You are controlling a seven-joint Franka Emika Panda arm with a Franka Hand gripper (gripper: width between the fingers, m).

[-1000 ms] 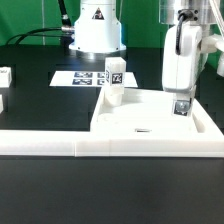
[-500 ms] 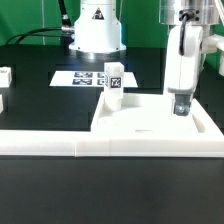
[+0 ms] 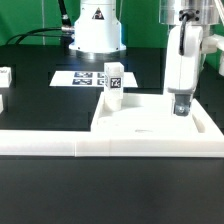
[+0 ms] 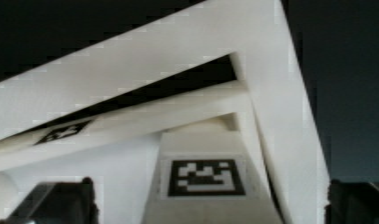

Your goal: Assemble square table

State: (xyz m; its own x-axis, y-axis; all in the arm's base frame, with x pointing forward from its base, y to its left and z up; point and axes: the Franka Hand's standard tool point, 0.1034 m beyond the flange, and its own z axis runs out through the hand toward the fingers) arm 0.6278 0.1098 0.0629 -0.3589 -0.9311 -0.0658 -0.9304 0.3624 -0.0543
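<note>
Exterior view: gripper (image 3: 181, 104) over the near right corner of the square tabletop (image 3: 150, 125), fingers apart around an upright leg (image 3: 181, 108) standing there | second leg (image 3: 115, 84) upright at far left corner | tabletop lies against the L-shaped rail (image 3: 60, 146) | wrist view: tagged leg (image 4: 207, 176) between the fingertips (image 4: 58, 200).

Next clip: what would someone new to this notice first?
The white square tabletop lying flat behind the long white rail, with one tagged leg upright at its far corner on the exterior view's left. At the diagonally opposite near corner, the gripper hangs open around a second leg.
</note>
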